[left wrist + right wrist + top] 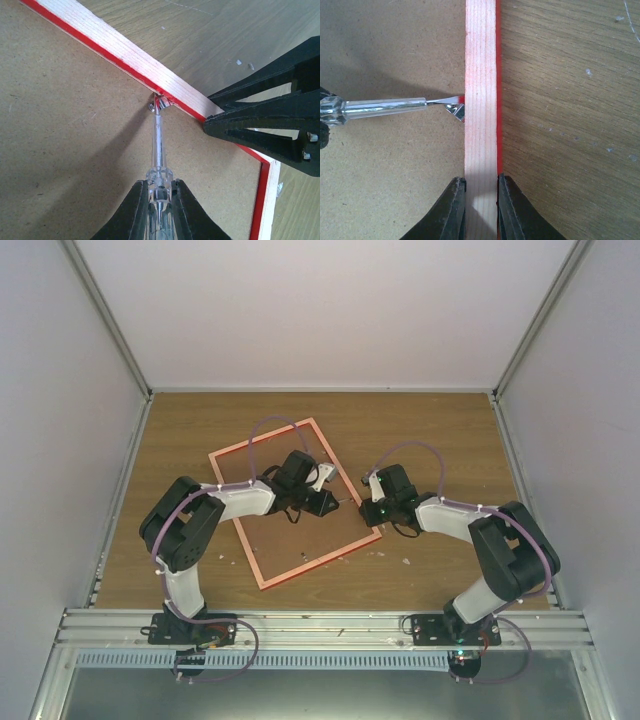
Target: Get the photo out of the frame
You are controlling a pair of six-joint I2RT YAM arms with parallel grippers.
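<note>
The frame lies face down on the table, its brown board back up. The photo is hidden under the board. My left gripper is shut on a clear screwdriver. Its tip rests on a small metal tab at the inner edge of the frame's right rail. My right gripper is shut on that same rail, one finger on each side. The screwdriver and the tab show just beyond it.
The wooden table is walled by white panels at the back and both sides. An aluminium rail runs along the near edge. Small white specks lie near the frame's right corner.
</note>
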